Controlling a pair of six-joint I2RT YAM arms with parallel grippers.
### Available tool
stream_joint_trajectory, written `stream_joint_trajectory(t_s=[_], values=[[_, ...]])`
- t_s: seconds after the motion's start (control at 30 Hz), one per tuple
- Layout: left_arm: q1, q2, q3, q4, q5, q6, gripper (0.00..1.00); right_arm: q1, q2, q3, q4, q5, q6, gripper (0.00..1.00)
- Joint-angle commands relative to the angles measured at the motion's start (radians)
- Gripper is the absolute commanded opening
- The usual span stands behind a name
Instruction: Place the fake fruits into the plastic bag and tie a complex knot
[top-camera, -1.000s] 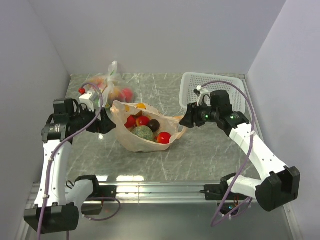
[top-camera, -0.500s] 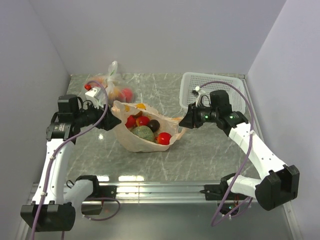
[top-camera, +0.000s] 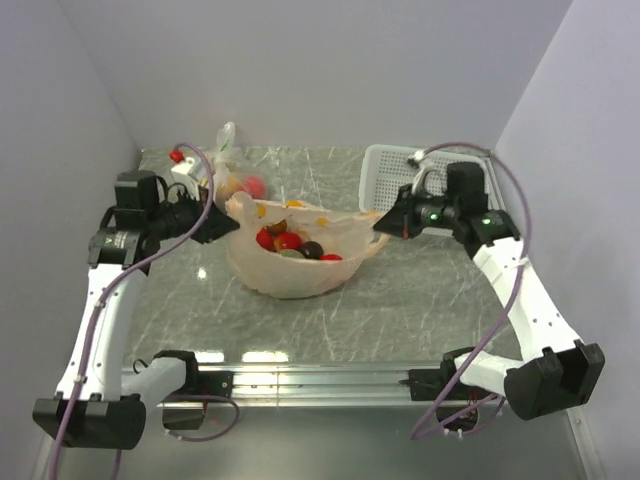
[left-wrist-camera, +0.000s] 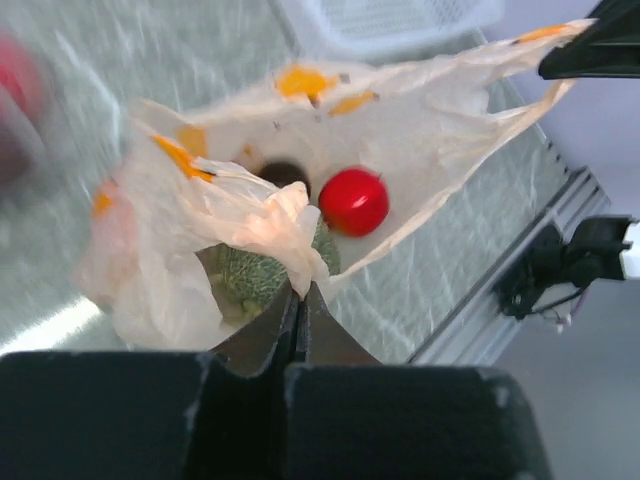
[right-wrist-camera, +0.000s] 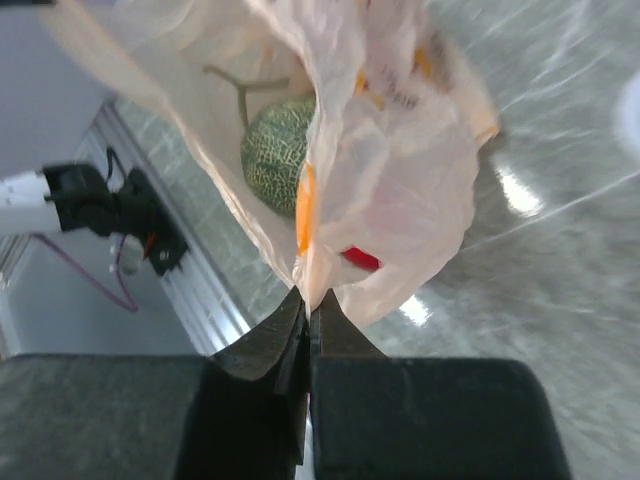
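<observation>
Peach-coloured and thin, the plastic bag is now stretched between the two arms near the middle of the table. One second ago both claws stood open just beside its rim. Now the left claw is closed and pinches the left edge of the bag, and the right claw is closed and pinches the right edge. Both arms have moved up, so the mouth of the bag is pulled higher than before. Whether the bottom of the bag touches the table, I cannot tell.

There are two arms, one peach bag, one white basket at the back right, and one clear bag with mixed fruits at the back left, behind the left claw. Inside the peach bag I count three red balls, one dark ball and one green melon. A sixth fruit I cannot make out. All the fruits I see lie in the two bags.
</observation>
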Motion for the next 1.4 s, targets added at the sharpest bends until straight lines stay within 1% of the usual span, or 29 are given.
stream_joint_trajectory(t_s=[0.0,0.03,0.13,0.2,0.23,0.27,0.33,0.43,0.47,0.5,0.6,0.7,0.73,0.8,0.83,0.9,0.93,0.97,1.0,1.03,1.07,1.1,1.17,1.27,1.3,1.33,1.37], values=[[-0.001,-0.078,0.195,0.003,0.031,-0.041,0.0,-0.118,-0.072,0.182,-0.065,-0.066,-0.037,0.0],[-0.001,-0.089,0.253,-0.016,0.026,-0.038,0.0,-0.143,-0.081,0.209,-0.094,-0.074,-0.046,0.0],[-0.001,-0.106,0.289,-0.038,-0.009,-0.035,0.0,-0.171,-0.116,0.299,-0.166,-0.037,-0.09,0.0],[-0.001,-0.115,0.267,-0.046,-0.018,-0.022,0.0,-0.171,-0.116,0.324,-0.206,0.015,-0.138,0.0],[0.0,-0.124,0.234,-0.044,-0.028,-0.021,0.0,-0.168,-0.112,0.324,-0.235,0.036,-0.17,0.0],[-0.001,-0.126,0.217,-0.028,-0.061,-0.024,0.0,-0.162,-0.104,0.318,-0.246,0.073,-0.185,0.0],[-0.001,-0.126,0.169,-0.011,-0.077,-0.029,0.0,-0.148,-0.09,0.294,-0.261,0.117,-0.216,0.0],[-0.001,-0.114,0.117,0.028,-0.097,-0.058,0.0,-0.099,-0.07,0.235,-0.225,0.193,-0.23,0.0],[-0.001,-0.109,0.106,0.035,-0.107,-0.066,0.0,-0.061,-0.067,0.223,-0.212,0.222,-0.232,0.0],[-0.001,-0.105,0.099,0.049,-0.145,-0.077,0.0,-0.038,-0.064,0.208,-0.2,0.266,-0.232,0.0],[-0.001,-0.068,0.092,0.031,-0.189,-0.052,0.0,-0.005,-0.043,0.211,-0.166,0.271,-0.21,0.0],[-0.001,-0.069,0.109,0.009,-0.16,0.006,0.0,-0.002,-0.026,0.246,-0.159,0.263,-0.216,0.0],[-0.001,-0.072,0.117,0.005,-0.155,0.015,0.11,-0.004,-0.027,0.255,-0.162,0.253,-0.219,0.0],[-0.001,-0.074,0.169,-0.009,-0.143,0.041,0.26,-0.004,-0.03,0.277,-0.165,0.236,-0.229,0.0],[-0.001,-0.069,0.195,-0.035,-0.106,0.051,0.48,-0.002,-0.038,0.281,-0.168,0.211,-0.229,0.0],[-0.001,-0.055,0.273,-0.063,-0.054,0.103,0.68,-0.004,-0.046,0.289,-0.172,0.191,-0.232,0.0],[-0.001,-0.051,0.304,-0.079,-0.004,0.142,0.88,-0.004,-0.052,0.289,-0.177,0.184,-0.235,0.0],[-0.003,-0.043,0.331,-0.089,0.012,0.155,0.97,-0.004,-0.055,0.29,-0.182,0.171,-0.241,0.0],[-0.003,-0.028,0.388,-0.098,0.026,0.172,0.99,-0.004,-0.056,0.29,-0.189,0.164,-0.255,0.0],[-0.003,-0.014,0.414,-0.113,0.049,0.198,0.99,-0.004,-0.064,0.29,-0.197,0.161,-0.261,0.0],[-0.004,0.003,0.443,-0.166,0.108,0.259,0.99,-0.004,-0.069,0.289,-0.201,0.154,-0.268,0.0],[-0.013,0.036,0.479,-0.178,0.122,0.273,0.99,-0.004,-0.07,0.287,-0.205,0.153,-0.282,0.0],[-0.033,0.075,0.494,-0.198,0.156,0.302,0.99,-0.002,-0.073,0.283,-0.215,0.153,-0.301,0.0],[-0.157,0.139,0.491,-0.169,0.117,0.282,0.99,0.0,-0.081,0.264,-0.217,0.153,-0.327,0.0],[-0.197,0.17,0.479,-0.129,0.06,0.282,0.99,0.001,-0.081,0.258,-0.218,0.153,-0.336,0.0],[-0.267,0.185,0.474,-0.112,0.034,0.285,0.99,0.003,-0.086,0.254,-0.218,0.153,-0.342,0.0],[-0.297,0.226,0.474,-0.092,-0.007,0.293,0.99,0.009,-0.089,0.246,-0.22,0.154,-0.357,0.0]])
